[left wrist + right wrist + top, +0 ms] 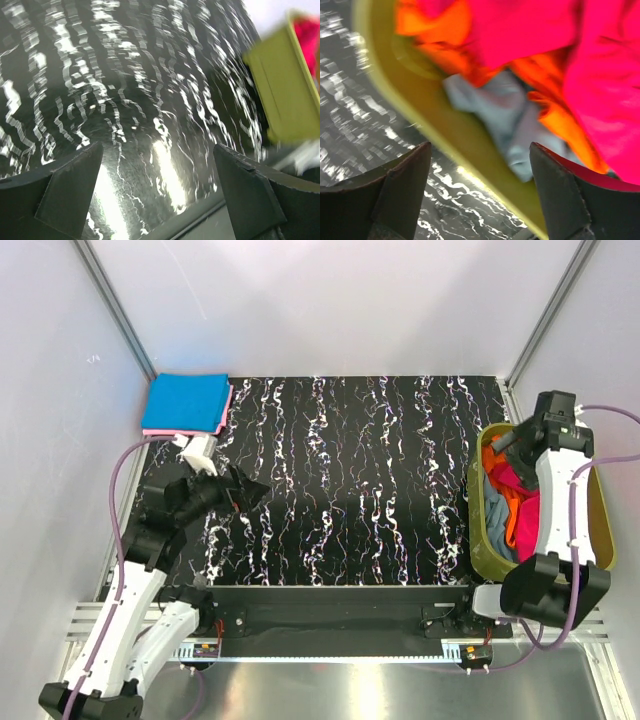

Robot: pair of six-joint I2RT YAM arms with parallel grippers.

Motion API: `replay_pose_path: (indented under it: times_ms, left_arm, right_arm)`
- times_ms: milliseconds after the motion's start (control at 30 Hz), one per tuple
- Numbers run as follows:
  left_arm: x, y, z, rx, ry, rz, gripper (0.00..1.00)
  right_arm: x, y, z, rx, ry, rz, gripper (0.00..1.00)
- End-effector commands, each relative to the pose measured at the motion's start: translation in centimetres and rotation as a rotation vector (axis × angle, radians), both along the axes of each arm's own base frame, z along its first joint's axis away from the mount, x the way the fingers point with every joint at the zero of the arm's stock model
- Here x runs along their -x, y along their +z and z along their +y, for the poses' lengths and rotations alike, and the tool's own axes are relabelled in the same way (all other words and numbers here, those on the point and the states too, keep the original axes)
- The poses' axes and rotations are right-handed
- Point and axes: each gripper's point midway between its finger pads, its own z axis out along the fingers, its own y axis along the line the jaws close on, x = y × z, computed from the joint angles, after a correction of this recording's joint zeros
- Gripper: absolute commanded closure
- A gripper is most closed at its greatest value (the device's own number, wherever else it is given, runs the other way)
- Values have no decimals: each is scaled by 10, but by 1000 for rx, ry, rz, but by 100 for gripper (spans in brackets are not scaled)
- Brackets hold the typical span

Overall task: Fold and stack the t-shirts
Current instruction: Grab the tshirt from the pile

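Seen from above, a black desk [350,490] streaked with white marbling fills the middle of the frame. At its upper left corner lies a neatly folded bright blue cloth t-shirt [186,403], stacked squarely on a folded pale pink t-shirt [158,430] whose edge peeks out below and to the right.

Along the right edge of the frame stands an oval olive-green plastic tub [478,530]. It holds a loose, unfolded heap: a magenta t-shirt [600,75] on top, a crumpled orange t-shirt [445,35] beneath it, and a dusty grey-blue t-shirt [502,110] lowest, pressed against the tub's inner wall.

The left hand [157,150] hangs above bare desk at the centre left of the overhead frame, just below the folded stack. Its fingers are spread apart and released, with nothing between them.

The right hand [481,147] is poised over the tub's upper end. Its fingers are also spread wide and released, gripping no cloth, with the tub's rim and the heap visible between them.
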Motion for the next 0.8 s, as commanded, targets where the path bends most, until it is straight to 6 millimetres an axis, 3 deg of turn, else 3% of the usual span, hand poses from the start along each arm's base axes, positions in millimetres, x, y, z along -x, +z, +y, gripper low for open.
replay_pose_path:
  times_ms: [0, 100, 200, 333, 400, 600, 633, 667, 767]
  left_arm:
    - [15, 21, -22, -71, -236, -138, 1]
    - [20, 16, -26, -93, -269, -137, 1]
    - [24, 4, -27, -125, -286, -126, 1]
    - [22, 1, -26, -135, -274, -125, 1]
    - [23, 2, -28, -137, -282, -127, 1]
    - [27, 1, -27, -175, -298, -130, 1]
    - [28, 4, -28, -176, -302, -136, 1]
    - [27, 5, -27, -180, -300, -138, 1]
    - [27, 10, -27, -180, -297, -146, 1]
  right_arm:
    - [19, -4, -24, 19, -106, 66, 16]
    - [22, -12, -35, 4, -112, 78, 20]
    - [23, -30, -20, -56, 8, 148, 29]
    - [54, -53, -10, -92, -27, 241, 33]
    - [57, -54, -3, -119, -42, 205, 37]
    - [65, -81, 13, -198, -51, 211, 41]
    - [66, -87, 14, -203, -57, 216, 46]
    - [62, -87, 11, -189, -62, 198, 66]
    - [53, -76, -7, -112, -96, 173, 98]
